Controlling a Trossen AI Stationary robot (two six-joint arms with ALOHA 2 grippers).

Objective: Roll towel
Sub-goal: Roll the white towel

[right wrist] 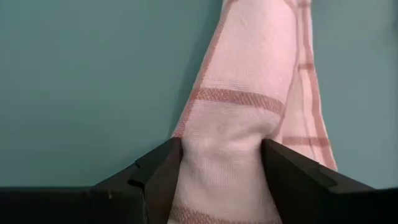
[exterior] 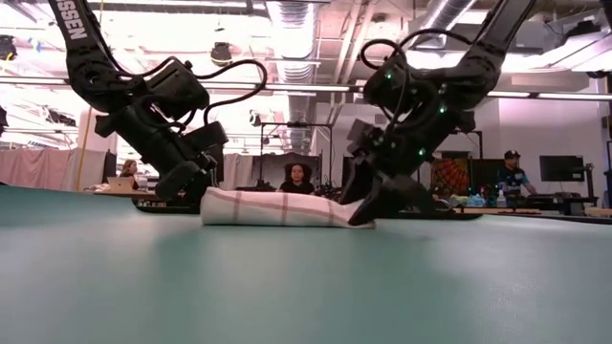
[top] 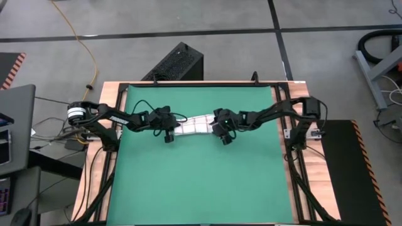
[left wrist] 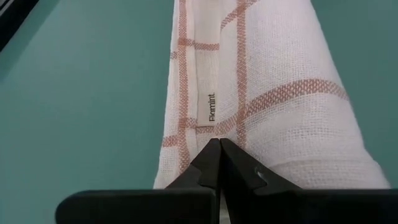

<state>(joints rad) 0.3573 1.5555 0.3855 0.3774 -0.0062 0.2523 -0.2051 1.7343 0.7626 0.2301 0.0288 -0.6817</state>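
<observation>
On my right gripper (right wrist: pixel 221 180) the fingers (right wrist: pixel 158 171) are spread wide with the fat end of the towel (top: pixel 193 124) bunched between them — looks like they're around the roll but not closed on it yet, so I wouldn't call that a hold. The left gripper (left wrist: pixel 219 152) has its fingers (left wrist: pixel 208 163) pinched fully together, tips right at the other end of the towel beside the little sewn-in label (left wrist: pixel 211 107). I can't see any cloth caught between those tips, so it's probably just pressing or resting there.

The towel itself is already a longish roll lying flat on the green mat (top: pixel 188 188), about mid-table and a bit toward the back, stretched between the two grippers. From the low view it sits low and slightly squashed.

Handling-wise my guess is it's light and floppy — a soft woven cloth that won't hold shape by itself and will happily spring loose if I let go carelessly. Not fragile, not slippery on the mat. I'd take it at the ends, around the full thickness of the roll, not by one loose layer or the hem.
</observation>
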